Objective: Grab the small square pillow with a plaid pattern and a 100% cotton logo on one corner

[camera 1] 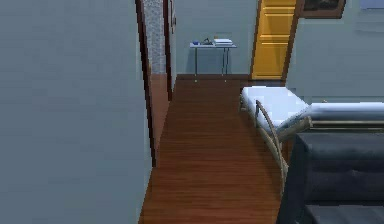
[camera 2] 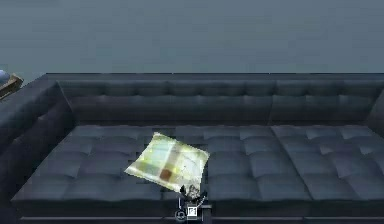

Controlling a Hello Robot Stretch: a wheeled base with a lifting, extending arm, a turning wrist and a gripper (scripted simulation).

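Robot sits alongside the dark tufted leather sofa (camera 2: 280, 120). The task's thing, a small square pillow (camera 2: 168, 160) in pale yellow-green plaid fabric, lies flat on the seat cushions, left of centre, one corner twd the front edge. Logo too small to tell. The gripper (camera 2: 185, 191) shows at the arm side view's bottom edge, near the pillow's front corner. Can't tell how its fingers stand, nor whether it holds anything. Judgement: approach looks done, reach approx. lined up. Grasp + lift not yet done, since the pillow rests on the seat.
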